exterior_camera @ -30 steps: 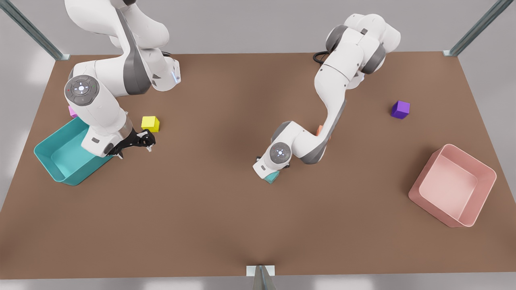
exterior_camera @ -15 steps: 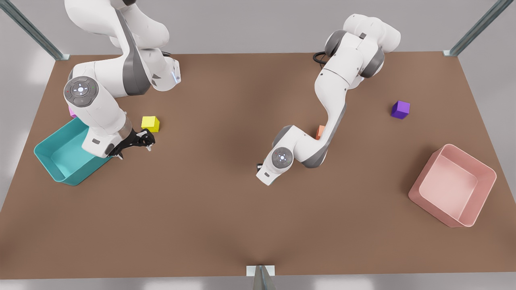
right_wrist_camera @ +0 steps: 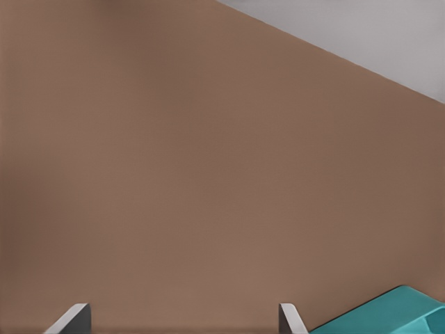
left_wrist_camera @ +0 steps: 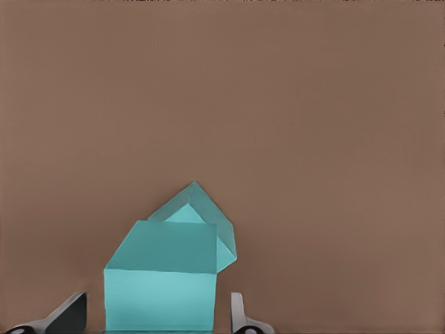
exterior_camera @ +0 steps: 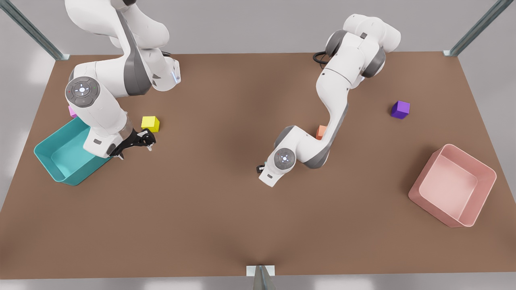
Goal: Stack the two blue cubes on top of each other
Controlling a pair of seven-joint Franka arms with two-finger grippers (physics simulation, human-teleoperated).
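In the left wrist view two teal cubes stand stacked: the upper cube point(left_wrist_camera: 161, 278) rests on a lower cube point(left_wrist_camera: 201, 209) that is turned at an angle. My left gripper point(left_wrist_camera: 158, 309) is open around the upper cube, with a small gap on each side between the fingers point(left_wrist_camera: 240, 316) and its faces. In the front view both cubes are hidden under the left arm's wrist point(exterior_camera: 278, 165) near the table's middle. My right gripper point(exterior_camera: 141, 141) waits open and empty beside the teal bin at the front view's left.
A teal bin point(exterior_camera: 60, 161) sits at the front view's left and a pink bin point(exterior_camera: 453, 185) at its right. A yellow cube point(exterior_camera: 150, 123), an orange cube point(exterior_camera: 321, 131), a purple cube point(exterior_camera: 400, 109) and a pink cube point(exterior_camera: 71, 111) lie on the brown table.
The left arm's wrist has shifted slightly toward the front view's right, and the teal cube that peeked out beneath it is now covered. The right arm has barely moved.
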